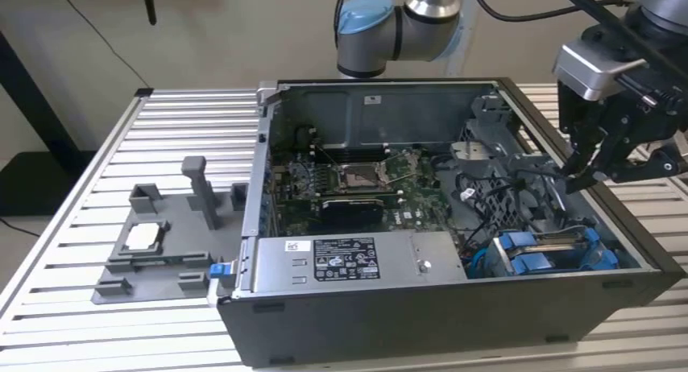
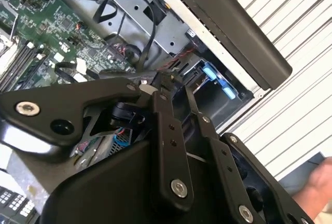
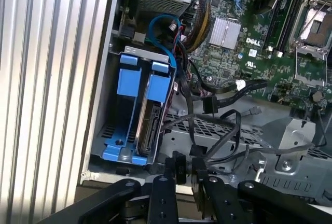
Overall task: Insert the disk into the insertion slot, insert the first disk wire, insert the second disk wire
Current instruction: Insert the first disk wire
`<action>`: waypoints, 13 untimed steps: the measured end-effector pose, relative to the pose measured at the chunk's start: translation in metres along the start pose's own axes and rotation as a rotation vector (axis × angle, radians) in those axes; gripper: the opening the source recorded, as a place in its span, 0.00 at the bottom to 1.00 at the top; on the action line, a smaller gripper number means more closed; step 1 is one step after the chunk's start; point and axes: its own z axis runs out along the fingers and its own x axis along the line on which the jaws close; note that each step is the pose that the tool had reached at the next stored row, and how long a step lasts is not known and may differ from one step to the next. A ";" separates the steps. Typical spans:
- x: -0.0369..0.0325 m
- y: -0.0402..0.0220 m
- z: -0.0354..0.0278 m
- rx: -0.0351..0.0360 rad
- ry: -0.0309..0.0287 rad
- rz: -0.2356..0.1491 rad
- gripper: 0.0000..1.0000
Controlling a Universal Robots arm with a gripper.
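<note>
The open computer case (image 1: 430, 324) lies on its side on the slatted metal surface (image 1: 64, 307). At the corner nearest the exterior view's right sits the insertion slot (image 3: 106, 130), a narrow grey metal bay.

The disk (image 3: 150, 123) already stands edge-on inside that bay and looks fully seated. I'd judge it dense for its size, rigid and shock-sensitive. It is best taken by the blue plastic carrier (image 3: 129, 81) and never by the exposed connector edge. What shows of it is a dark connector strip between bright blue tabs, with a thin silvery flank alongside.

The disk wire (image 3: 193, 140) is another matter — light, limp and springy, and likely to twist if held along its length. The hard plug at its end is the sensible place to pinch it. It is a black cable, looped among several others just beside the bay.

The gripper (image 3: 188, 166) hangs over the case near the bay. In both wrist views its fingers are drawn almost together — still part open, not yet closed on the small black plug of that wire. In the exterior view the gripper (image 1: 586, 177) is above the tangle of cables, not yet at the disk's connector.
</note>
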 end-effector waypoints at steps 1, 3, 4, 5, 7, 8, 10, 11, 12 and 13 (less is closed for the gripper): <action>-0.0003 0.0000 0.0006 -0.0020 0.0090 -0.001 0.27; -0.0014 0.0000 0.0021 -0.0064 0.0280 -0.004 0.27; -0.0021 0.0000 0.0031 -0.0080 0.0352 -0.005 0.27; -0.0026 -0.0001 0.0036 -0.0090 0.0391 -0.005 0.27; -0.0031 -0.0002 0.0037 -0.0093 0.0406 -0.005 0.27; -0.0035 -0.0003 0.0038 -0.0093 0.0407 -0.005 0.27; -0.0038 -0.0003 0.0038 -0.0094 0.0409 -0.005 0.19; -0.0038 -0.0003 0.0038 -0.0094 0.0410 -0.005 0.19; -0.0038 -0.0005 0.0038 -0.0094 0.0411 -0.005 0.19; -0.0038 -0.0008 0.0038 -0.0095 0.0410 -0.005 0.19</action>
